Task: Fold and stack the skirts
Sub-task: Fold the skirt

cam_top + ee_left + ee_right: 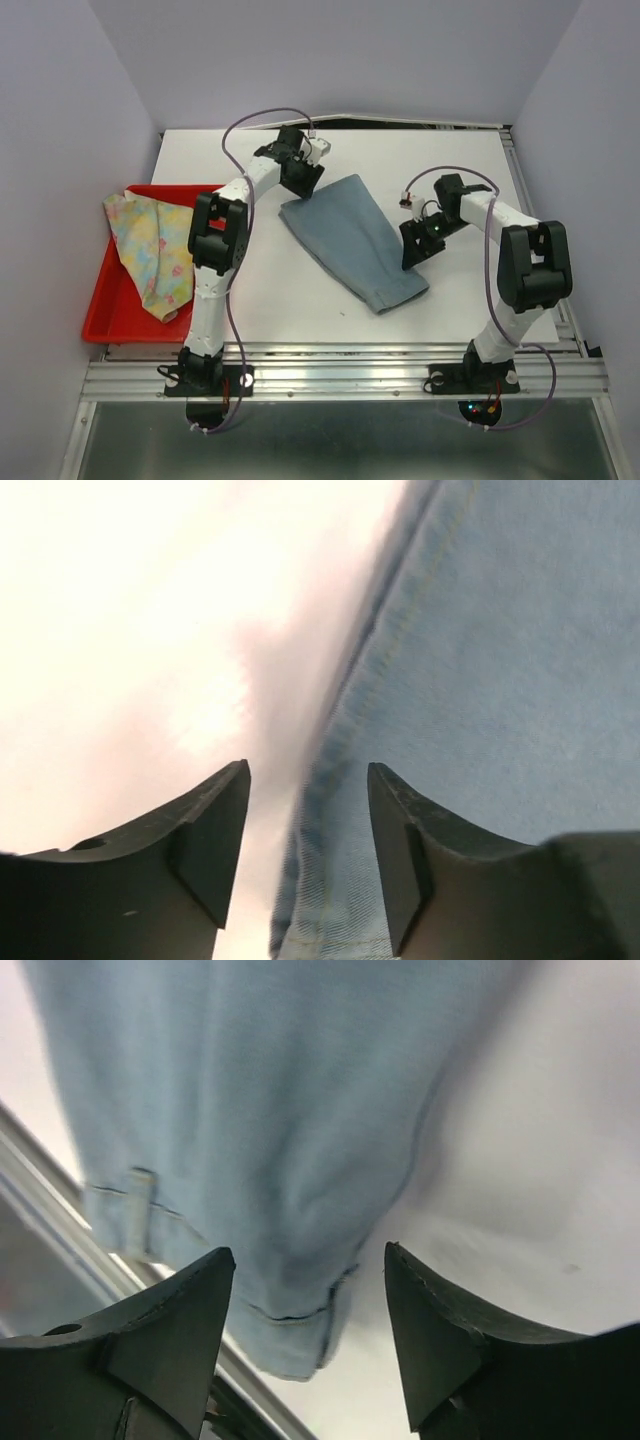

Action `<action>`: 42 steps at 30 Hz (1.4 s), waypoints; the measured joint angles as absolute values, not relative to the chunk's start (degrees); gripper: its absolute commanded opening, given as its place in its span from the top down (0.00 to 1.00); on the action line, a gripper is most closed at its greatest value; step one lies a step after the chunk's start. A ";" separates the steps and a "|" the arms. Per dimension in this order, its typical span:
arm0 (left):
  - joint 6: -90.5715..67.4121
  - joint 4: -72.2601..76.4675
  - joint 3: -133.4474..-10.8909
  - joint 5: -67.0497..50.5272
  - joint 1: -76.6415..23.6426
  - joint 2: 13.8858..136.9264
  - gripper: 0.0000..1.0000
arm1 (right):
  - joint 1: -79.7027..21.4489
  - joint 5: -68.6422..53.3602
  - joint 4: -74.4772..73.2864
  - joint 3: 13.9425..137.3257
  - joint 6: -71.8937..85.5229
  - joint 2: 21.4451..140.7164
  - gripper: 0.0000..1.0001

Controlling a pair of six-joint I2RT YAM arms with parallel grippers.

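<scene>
Now | left claw (308, 770), right claw (308, 1252) | low at denim skirt (350, 240) edges | open, empty

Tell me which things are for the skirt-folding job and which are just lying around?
For the job:
- denim skirt, lying on the white table
- floral skirt, draped over the red tray
- left gripper and right gripper, both open over the denim skirt's edges

Just there:
- red tray
- white table
</scene>
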State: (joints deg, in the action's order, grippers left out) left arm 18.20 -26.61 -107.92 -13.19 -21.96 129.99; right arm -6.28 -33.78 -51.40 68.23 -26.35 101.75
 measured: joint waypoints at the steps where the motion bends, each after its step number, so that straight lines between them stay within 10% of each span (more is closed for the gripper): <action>1: 18.65 -26.63 -109.82 -13.17 -21.58 130.56 0.35 | -6.70 -34.74 -51.51 68.23 -25.39 101.49 0.36; 7: 18.44 -26.30 -110.39 -15.94 -21.65 124.75 0.37 | -7.20 -37.91 -47.42 70.57 -14.13 96.42 0.44; 16: 7.90 -15.05 -76.84 -34.89 -24.51 94.89 0.47 | -7.88 -45.06 -36.80 77.10 -7.05 100.64 0.63; 34: 0.05 -12.05 -71.46 -41.71 -24.38 114.63 0.70 | -10.37 -32.10 -27.68 71.40 -6.55 110.74 0.77; 40: 3.33 -16.29 -78.70 -35.88 -20.16 117.23 0.66 | -10.24 -31.33 -26.48 67.09 -5.15 107.22 0.81; 42: 5.58 -17.10 -82.28 -32.62 -19.46 118.61 0.52 | -11.05 -31.62 -25.93 65.47 -4.16 106.48 0.80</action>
